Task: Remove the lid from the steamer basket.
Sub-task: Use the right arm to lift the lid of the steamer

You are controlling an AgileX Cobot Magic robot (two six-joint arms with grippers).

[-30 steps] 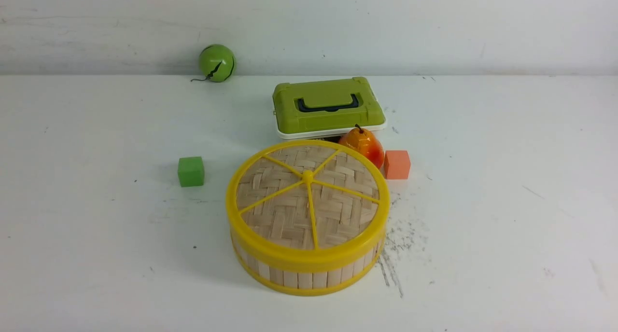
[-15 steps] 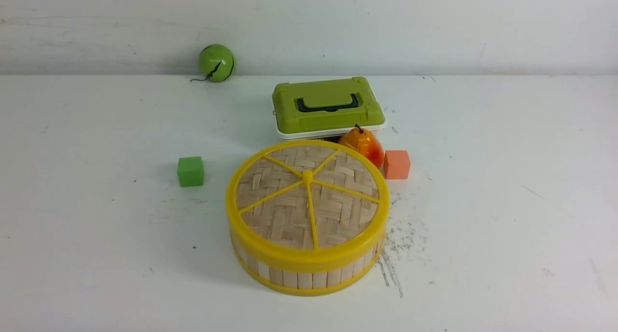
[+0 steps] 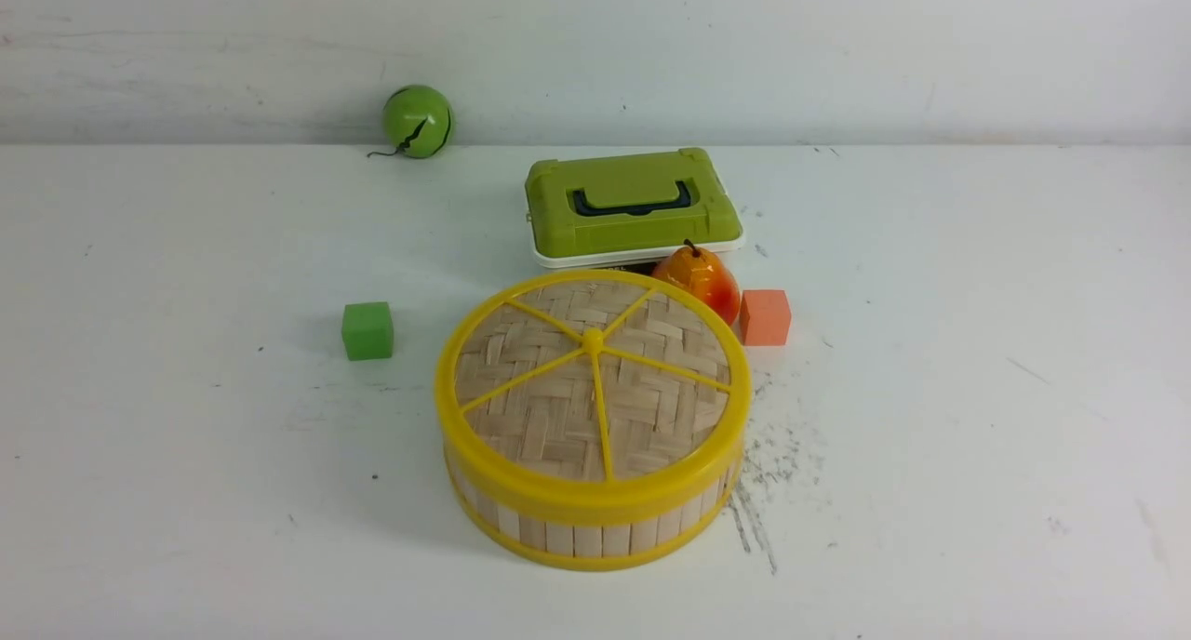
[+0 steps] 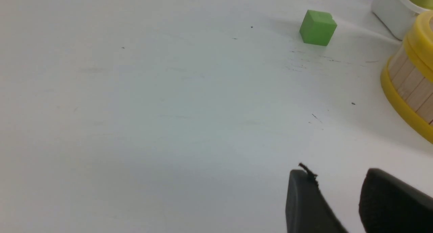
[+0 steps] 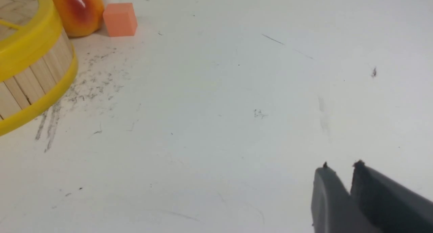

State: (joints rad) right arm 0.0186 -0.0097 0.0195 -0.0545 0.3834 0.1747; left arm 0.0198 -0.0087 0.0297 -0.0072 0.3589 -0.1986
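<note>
Front view shows our lid [image 3: 593, 380] seated beside the pear [image 3: 700, 280]; both jaws part open, empty; lifting may drag the steamer basket [image 3: 595, 528].

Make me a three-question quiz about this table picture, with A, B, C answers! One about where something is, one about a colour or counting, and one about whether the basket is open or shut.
1. What touches the orange cube?
A. nothing
B. green cube
C. ball

2. How many yellow spokes has the lid?
A. three
B. five
C. eight

3. The steamer basket is:
A. open
B. tipped over
C. covered by its lid

Answers:
1 A: it stands just clear of the pear.
2 B: five spokes run from the hub.
3 C: the lid sits flat on the rim.
</note>
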